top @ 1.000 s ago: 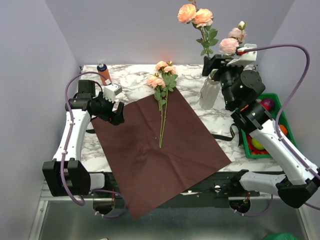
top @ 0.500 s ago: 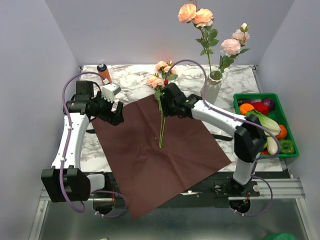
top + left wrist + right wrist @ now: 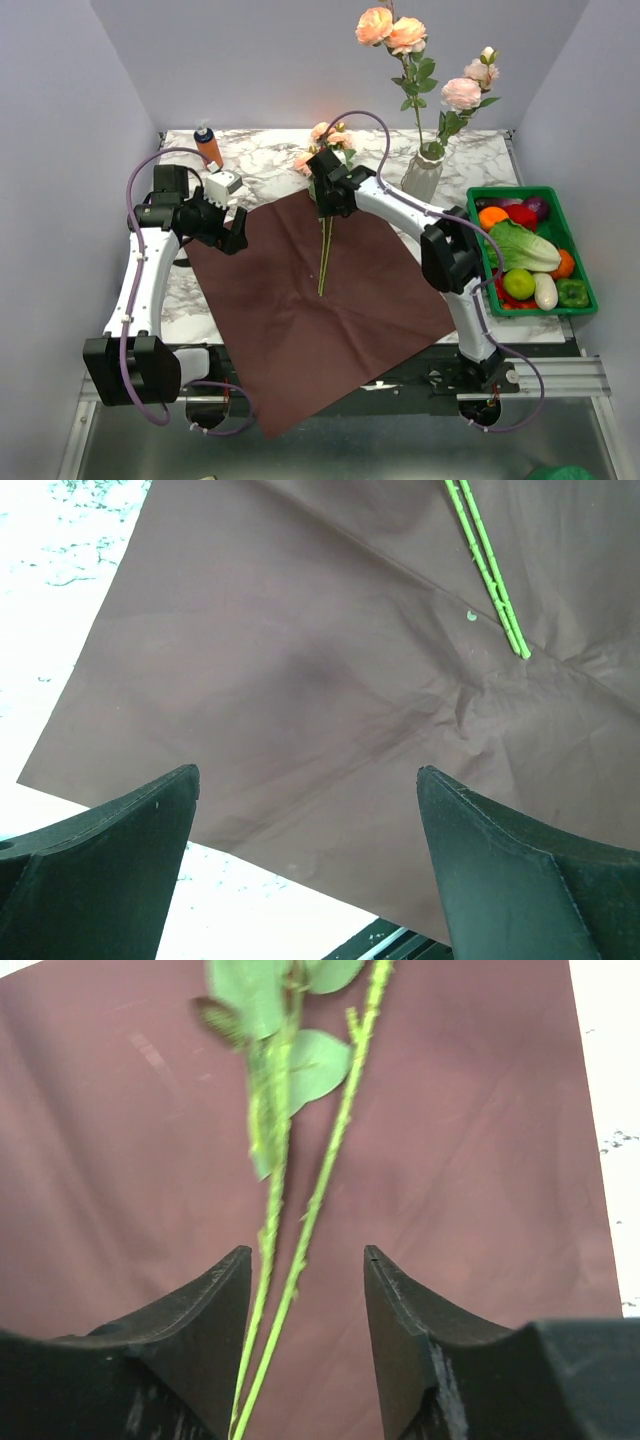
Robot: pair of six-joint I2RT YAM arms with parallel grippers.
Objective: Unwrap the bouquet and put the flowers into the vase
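Topping marble table [image 3: 270, 150], lilac walls [image 3: 250, 60]: red paper [image 3: 330, 300]; L gripper [image 3: 308, 780] wide, R gripper [image 3: 306, 1255] parted round stems [image 3: 272, 1210].

Two loose stems [image 3: 324, 255], one vase [image 3: 421, 177], one paper sheet [image 3: 330, 310]

I see a plain dark red paper sheet [image 3: 320, 300] on a white table [image 3: 270, 148] with grey marble veining. The flowers [image 3: 315, 1065] lying on it have peach heads, green leaves and 2 bright green stems. The vase [image 3: 422, 180] is white, and its blooms [image 3: 390, 28] are peach and pale pink. The bottle [image 3: 209, 148] is orange with a blue cap, and the tray [image 3: 583, 302] is green. My left gripper [image 3: 308, 775] and right gripper [image 3: 306, 1255] are black.
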